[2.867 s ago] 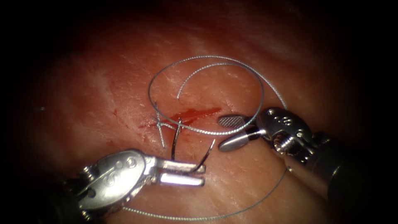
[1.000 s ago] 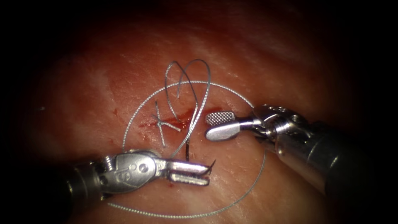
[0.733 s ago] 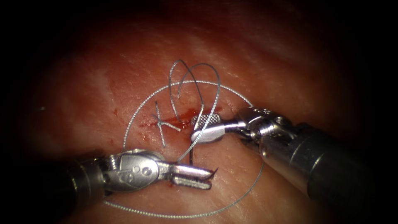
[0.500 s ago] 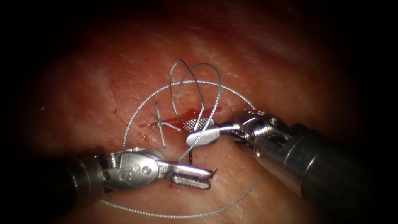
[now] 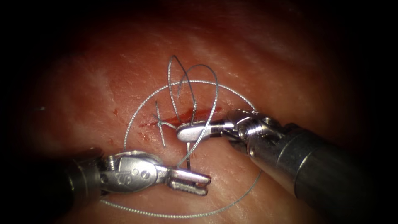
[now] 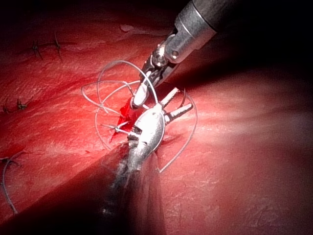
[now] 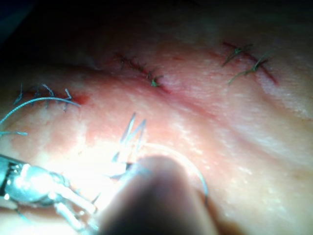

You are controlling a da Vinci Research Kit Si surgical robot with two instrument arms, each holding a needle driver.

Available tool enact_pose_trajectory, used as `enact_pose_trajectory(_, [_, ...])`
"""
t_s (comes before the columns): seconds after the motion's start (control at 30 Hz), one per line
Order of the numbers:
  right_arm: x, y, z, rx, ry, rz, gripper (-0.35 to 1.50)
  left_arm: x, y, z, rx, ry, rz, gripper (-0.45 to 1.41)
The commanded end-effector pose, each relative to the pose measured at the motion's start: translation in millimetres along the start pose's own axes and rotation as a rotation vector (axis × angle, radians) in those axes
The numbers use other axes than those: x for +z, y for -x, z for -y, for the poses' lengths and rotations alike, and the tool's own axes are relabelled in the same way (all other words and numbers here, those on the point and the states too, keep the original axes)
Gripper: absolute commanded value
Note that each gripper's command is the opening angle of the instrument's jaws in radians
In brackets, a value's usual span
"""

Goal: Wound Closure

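Observation:
The tissue (image 5: 265, 74) has a short cut (image 5: 209, 111) with red fluid in it. My right tool (image 5: 184, 132) comes in from the right, shut at the cut, and the dark curved needle (image 5: 188, 155) runs up into its jaws. The needle hangs down from there toward my left tool (image 5: 206, 185), which stands open just below with the needle's lower part still between its jaws. I cannot tell if the needle's point is in the tissue. Thread (image 5: 213, 89) loops above the cut and crosses the right tool's jaws. In the left wrist view the left tool (image 6: 175, 104) gapes beside the right tool (image 6: 139, 98).
A tied stitch (image 5: 161, 123) with cut ends sits at the cut's left end. A wide ring of thread (image 5: 174, 215) lies around both tools. In the right wrist view, older stitches (image 7: 142, 68) cross other cuts, and the left tool (image 7: 73, 208) shows there too.
The right tool moved left to the cut and shut on the needle's upper part. The left tool, which held the needle near its point, opened and let it go.

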State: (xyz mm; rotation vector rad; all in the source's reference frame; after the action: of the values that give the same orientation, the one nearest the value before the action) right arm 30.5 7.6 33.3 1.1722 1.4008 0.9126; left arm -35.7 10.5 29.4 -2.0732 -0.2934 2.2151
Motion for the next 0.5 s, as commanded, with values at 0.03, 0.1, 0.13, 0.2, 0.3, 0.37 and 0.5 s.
enact_pose_trajectory(0.03, [-0.2, -0.8, -0.8, -0.042, 0.011, -0.001, -0.35, 0.5, 0.4, 0.5, -0.046, -0.029, 0.018, 0.64])
enact_pose_trajectory(0.1, [-0.9, -1.4, -1.2, -0.093, 0.032, -0.005, -0.35, 0.6, 0.2, 0.8, -0.108, -0.045, 0.06, 0.81])
enact_pose_trajectory(0.13, [-1.3, -1.6, -1.4, -0.122, 0.047, 0.002, -0.35, 0.5, 0.2, 0.8, -0.109, -0.046, 0.067, 0.83])
enact_pose_trajectory(0.2, [-2.0, -2.1, -1.9, -0.186, 0.075, 0.01, -0.35, 0.1, 0.3, 0.8, -0.11, -0.047, 0.079, 0.79])
enact_pose_trajectory(0.3, [-2.6, -2.6, -2.6, -0.239, 0.092, 0.005, -0.35, -0.6, 0.3, 0.7, -0.111, -0.045, 0.09, 0.78])
enact_pose_trajectory(0.37, [-2.7, -2.9, -3.0, -0.316, 0.135, 0.01, -0.35, -1.2, 0.5, 0.7, -0.111, -0.04, 0.099, 0.69])
enact_pose_trajectory(0.5, [-2.4, -3.2, -3.0, -0.443, 0.189, 0.046, -0.35, -1.9, 0.7, 0.6, -0.109, -0.031, 0.112, 0.57])
